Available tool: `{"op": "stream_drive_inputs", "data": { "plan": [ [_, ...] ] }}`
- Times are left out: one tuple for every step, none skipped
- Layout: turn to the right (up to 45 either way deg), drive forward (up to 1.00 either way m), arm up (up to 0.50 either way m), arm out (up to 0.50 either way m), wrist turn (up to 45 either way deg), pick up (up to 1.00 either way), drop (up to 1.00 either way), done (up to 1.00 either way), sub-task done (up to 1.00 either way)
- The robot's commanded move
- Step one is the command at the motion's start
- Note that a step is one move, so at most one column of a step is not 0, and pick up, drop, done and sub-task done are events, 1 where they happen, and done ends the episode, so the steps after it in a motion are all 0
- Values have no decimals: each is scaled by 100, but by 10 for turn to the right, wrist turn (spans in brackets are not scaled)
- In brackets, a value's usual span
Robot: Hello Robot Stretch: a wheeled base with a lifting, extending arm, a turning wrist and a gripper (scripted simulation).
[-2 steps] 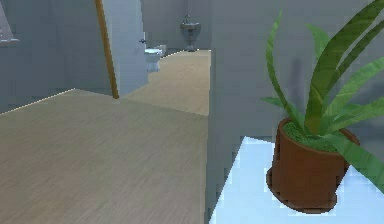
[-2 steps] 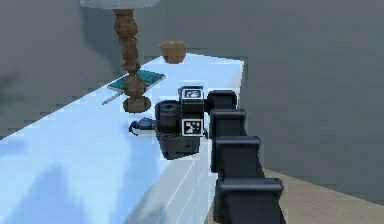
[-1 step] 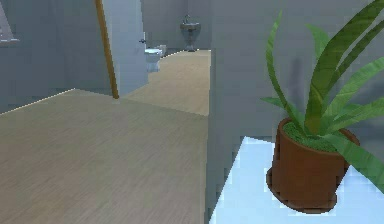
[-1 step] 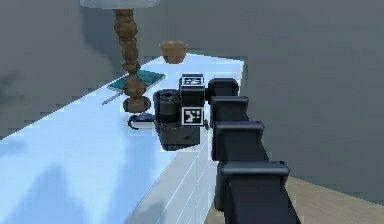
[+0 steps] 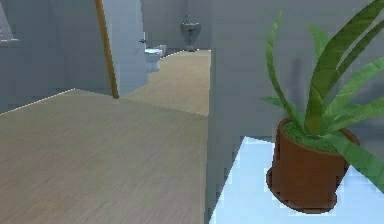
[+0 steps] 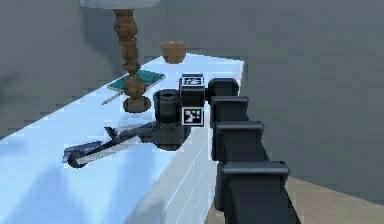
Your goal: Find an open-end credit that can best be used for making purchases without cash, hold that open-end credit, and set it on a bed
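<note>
My gripper [image 6: 82, 155] reaches out low over a long white top [image 6: 60, 185], its dark body beside the two white marker squares [image 6: 191, 100]. Its thin fingers [image 6: 100, 147] point toward the arm side view's left. A pale streak lies along the fingers, and I cannot tell whether the gripper holds anything. Farther out on the same top lies a flat teal thing [image 6: 148, 78], partly behind a turned wooden lamp base [image 6: 130, 60]. A thin pen-like stick [image 6: 113, 97] lies just left of the lamp's foot.
A small brown bowl [image 6: 174, 50] stands at the far end of the top, against a grey wall. In the forward view a potted plant [image 5: 312, 160] stands on a white surface [image 5: 245, 195] at the right. Wooden floor [image 5: 90, 150] leads to a doorway with a toilet [image 5: 153, 57] beyond.
</note>
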Motion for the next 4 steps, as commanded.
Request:
{"op": "stream_drive_inputs", "data": {
  "plan": [
    [0, 0, 0, 0, -450, 0, 0, 0, 0],
    [0, 0, 0, 0, -180, 0, 0, 0, 0],
    [0, 0, 0, -16, 0, 0, 0, 0, 0],
    [-450, 0, 0, 0, 0, 0, 0, 0, 0]
  ]
}}
